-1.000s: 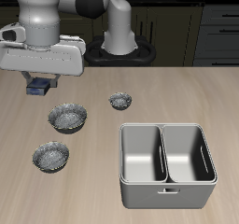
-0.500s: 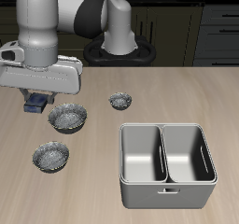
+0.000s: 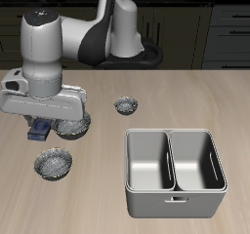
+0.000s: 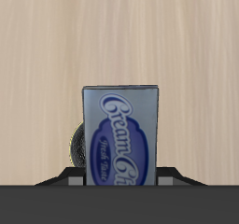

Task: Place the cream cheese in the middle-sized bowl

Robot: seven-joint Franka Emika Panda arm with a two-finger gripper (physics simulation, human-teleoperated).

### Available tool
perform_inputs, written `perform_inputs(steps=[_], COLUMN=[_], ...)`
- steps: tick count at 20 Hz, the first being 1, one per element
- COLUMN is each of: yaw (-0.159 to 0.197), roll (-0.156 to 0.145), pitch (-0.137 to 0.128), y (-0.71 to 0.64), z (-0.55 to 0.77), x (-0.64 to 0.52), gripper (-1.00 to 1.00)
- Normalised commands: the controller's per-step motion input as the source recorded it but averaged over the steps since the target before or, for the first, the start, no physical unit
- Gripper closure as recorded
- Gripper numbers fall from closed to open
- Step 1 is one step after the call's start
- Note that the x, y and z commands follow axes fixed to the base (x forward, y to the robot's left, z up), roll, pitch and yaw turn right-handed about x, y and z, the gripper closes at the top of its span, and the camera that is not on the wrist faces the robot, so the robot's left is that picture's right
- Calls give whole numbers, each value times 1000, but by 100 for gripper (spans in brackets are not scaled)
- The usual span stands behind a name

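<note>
Wooden table [image 3: 107, 179] bears three bowls, steel caddy [image 3: 174, 172], dark cabinets [image 3: 227, 28] behind.

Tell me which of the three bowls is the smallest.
The smallest bowl is the one farthest back, nearest the double-compartment metal bin. It stands apart from the two wider bowls near the gripper, which holds the cream cheese.

- The small dark blue cream cheese box [image 3: 40, 130] was mostly visible under the grey gripper [image 3: 41, 127] body in the exterior view, only its top was hidden.
- Could see the fingertips there beside the box, so the grip itself was visible.
- A round speckled silvery bowl [image 3: 74, 127] was half covered by the gripper too; it was one of the two wider ones.
- In the wrist view the box's lower end was hidden by the gripper base, with just a sliver of speckled bowl rim [image 4: 75, 146] behind it.
</note>
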Motion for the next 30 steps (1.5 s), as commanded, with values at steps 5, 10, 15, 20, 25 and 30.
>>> perform_inputs(steps=[5, 10, 15, 20, 25, 30], yaw=[-18, 1, 19, -4, 36, 6], roll=[-7, -2, -13, -29, -52, 30], pitch=[31, 29, 35, 61, 41, 13], y=[-6, 24, -8, -65, -85, 117], z=[-328, -390, -342, -400, -268, -36], x=[-6, -37, -18, -25, -20, -29], gripper=[100, 100, 100, 100, -100, -100])
